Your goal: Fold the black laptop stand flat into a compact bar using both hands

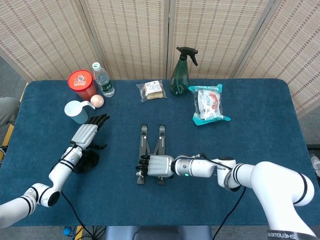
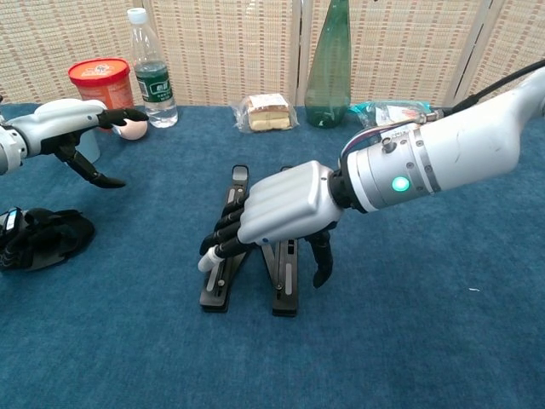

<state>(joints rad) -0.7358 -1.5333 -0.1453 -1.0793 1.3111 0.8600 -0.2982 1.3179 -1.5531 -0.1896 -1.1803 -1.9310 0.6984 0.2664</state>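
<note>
Nearest the robot, the right robot hand (image 2: 281, 209) lies palm-down over the black laptop stand (image 1: 151, 150), its dark fingers (image 2: 223, 232) spread and angled down toward the stand's left bar while the thumb hangs by the right bar; whether it actually grips the stand or only rests above it cannot be told from either view. The stand lies on the blue tabletop (image 1: 250, 150) near the middle, a little toward the front edge — two parallel bars joined by crossed links, still spread apart and not yet closed into one bar.

To the left, a black bundle (image 2: 38, 237) sits by the front-left part of the tabletop. Above and just behind it the left robot hand (image 1: 85, 135) hovers with its fingers stretched forward and thumb hanging down, holding nothing. Bare cloth lies between this hand and the stand, and a wide bare stretch runs to the right of the stand up to the right edge.

Farther back on the left stand a pale blue cup (image 1: 76, 111), an egg-like ball (image 1: 97, 100), a red-lidded tub (image 1: 82, 84) and a water bottle (image 1: 103, 79). Along the far edge — toward the middle and right — are a wrapped sandwich (image 1: 153, 89), a green spray bottle (image 1: 180, 72) and a clear snack bag (image 1: 208, 104).
</note>
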